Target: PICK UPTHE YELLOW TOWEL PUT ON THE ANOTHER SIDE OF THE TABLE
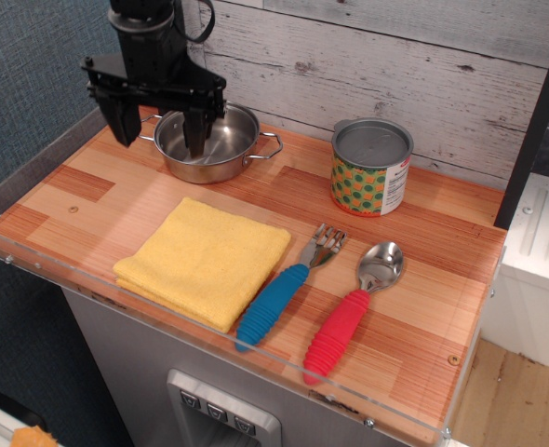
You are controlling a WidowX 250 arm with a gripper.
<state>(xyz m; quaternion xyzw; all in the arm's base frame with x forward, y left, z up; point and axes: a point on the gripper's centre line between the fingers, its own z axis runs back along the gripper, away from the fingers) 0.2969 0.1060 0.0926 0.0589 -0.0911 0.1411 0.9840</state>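
We count one yellow towel (205, 261), one steel pot (209, 142), one lidded can (371, 167), one blue-handled fork (287, 288) and one red-handled spoon (351, 310) on the surface (423, 307).
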